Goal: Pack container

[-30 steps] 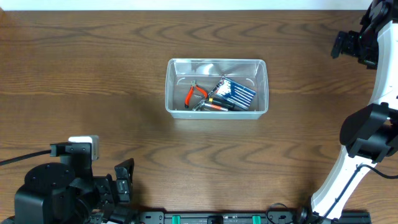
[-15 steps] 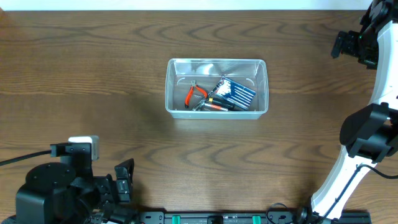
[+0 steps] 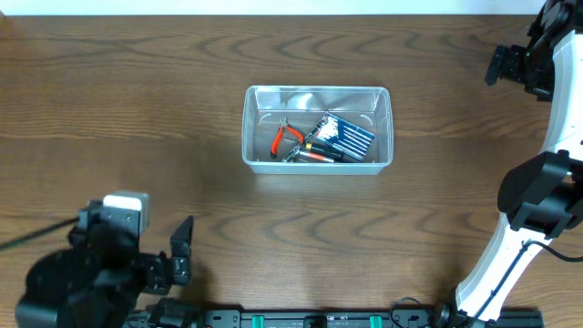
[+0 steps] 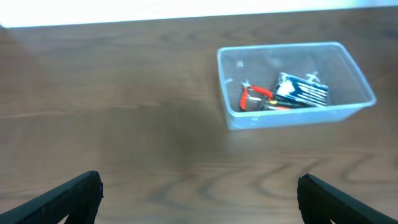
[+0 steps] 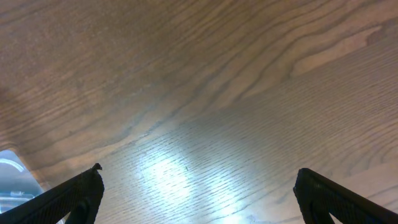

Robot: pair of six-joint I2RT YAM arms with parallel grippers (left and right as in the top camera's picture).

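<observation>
The container (image 4: 292,116) lies well ahead of the gaping left pincer (image 4: 199,183).

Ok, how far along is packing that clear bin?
Done: red-handled pliers, a blue pack and another small tool lie inside the container. In hand: nothing; the left pincer and right pincer stand open and empty, away from it. Left: probably little, since I see nothing loose on the table.

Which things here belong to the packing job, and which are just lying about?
Job: container, with red-handled pliers and blue pack inside it.
Lying about: no loose things visible, only the wooden table.
</observation>
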